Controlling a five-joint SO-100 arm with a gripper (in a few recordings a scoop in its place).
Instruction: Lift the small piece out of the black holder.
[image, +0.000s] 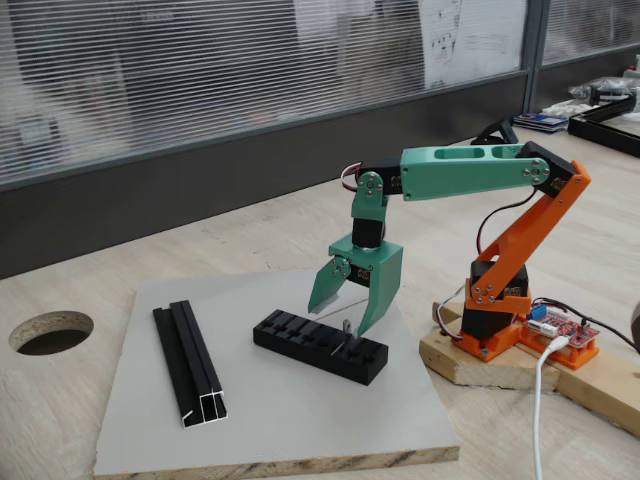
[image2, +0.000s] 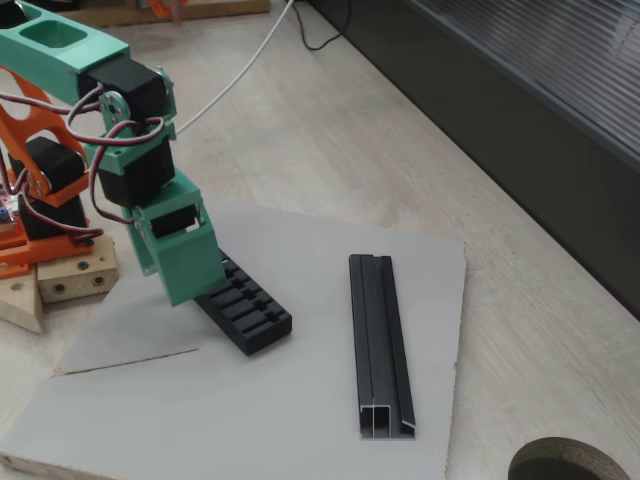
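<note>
One green tool (image: 352, 318) hangs at frame centre, fingers spread wide, tips just above the right end of the black holder (image: 318, 345). Small piece (image: 345, 327) stands upright in a slot near that right end, between the two fingertips; whether either finger touches it is unclear. Holder lies on a grey board (image: 270, 420) on the desk (image: 60, 420). Black grooved rail (image: 188, 363) lies well apart, left on the board. In another fixed view the tool (image2: 185, 262) covers the holder's (image2: 250, 312) upper-left end; rail (image2: 379, 340) sits right of it.
</note>
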